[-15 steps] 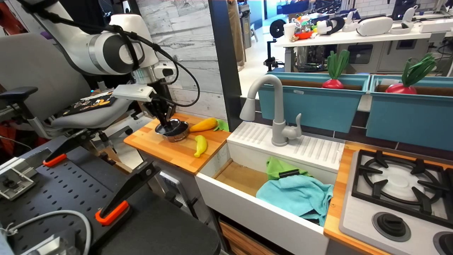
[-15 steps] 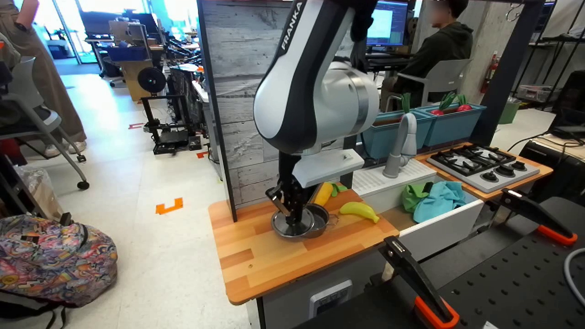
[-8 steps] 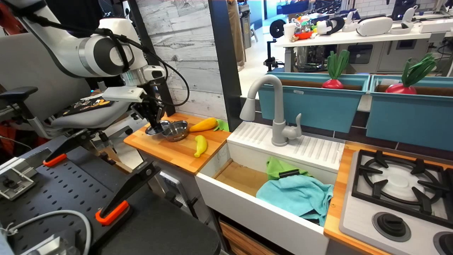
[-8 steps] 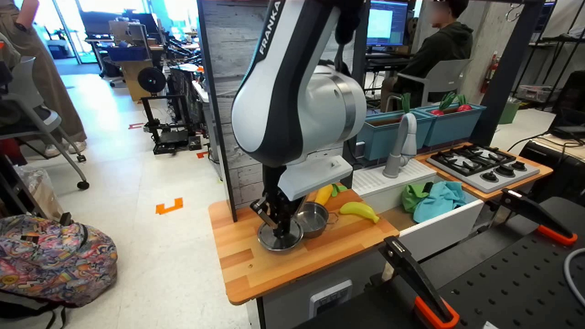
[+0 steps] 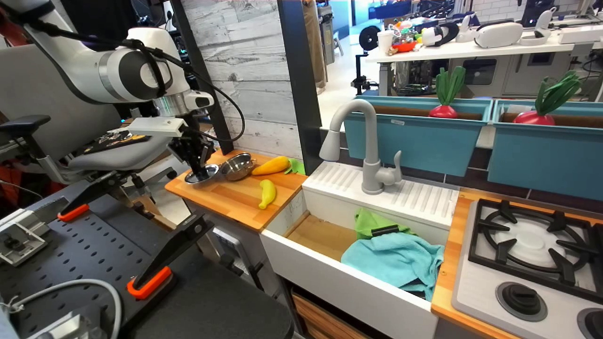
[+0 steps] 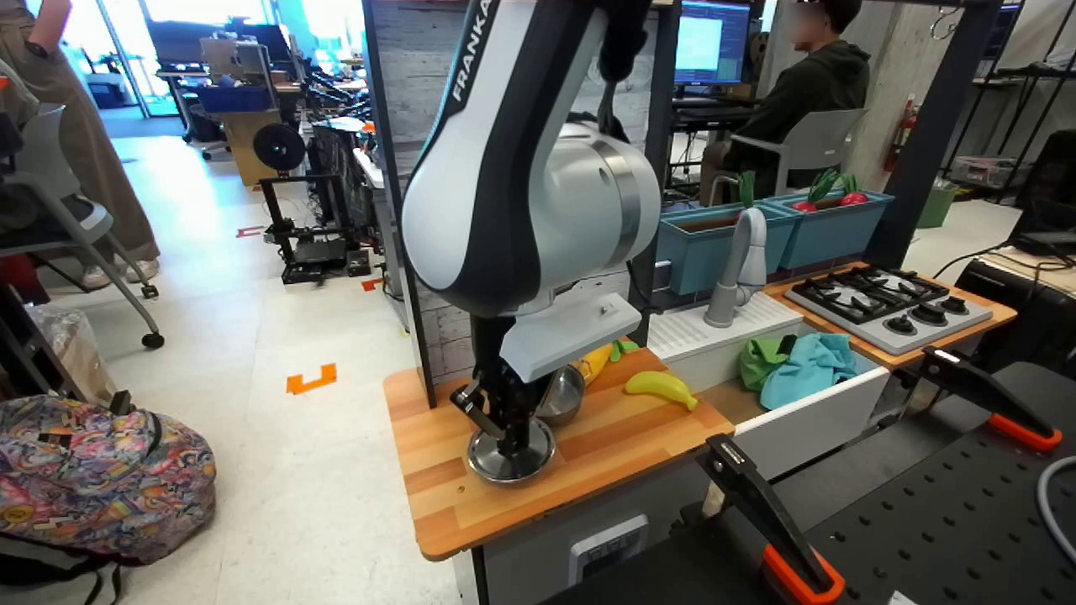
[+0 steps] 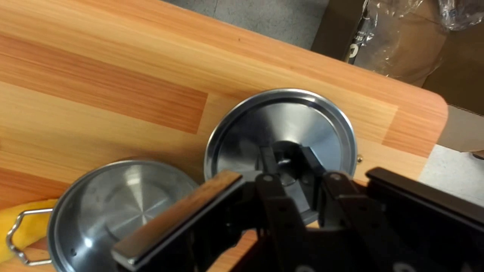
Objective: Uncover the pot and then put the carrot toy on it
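The hand (image 7: 288,156) is pinching the lid (image 7: 281,122) by its middle, close to the tabletop (image 7: 124,132) (whether the two are touching, I cannot tell). The uncovered pot (image 5: 238,166) is sitting tilted just beside the lid, and the carrot toy (image 5: 272,165) is lying on the tabletop past the pot, near the yellow curved toy (image 5: 267,193).

A robot gripper (image 5: 201,175) meets a silver lid (image 5: 213,171) at 9 o'clock from the uncovered, tilted pot (image 5: 237,167) on a wooden counter (image 5: 233,200); the carrot toy (image 5: 273,165) lies at 3 o'clock, a curved yellow toy (image 5: 267,193) between 4 and 5.
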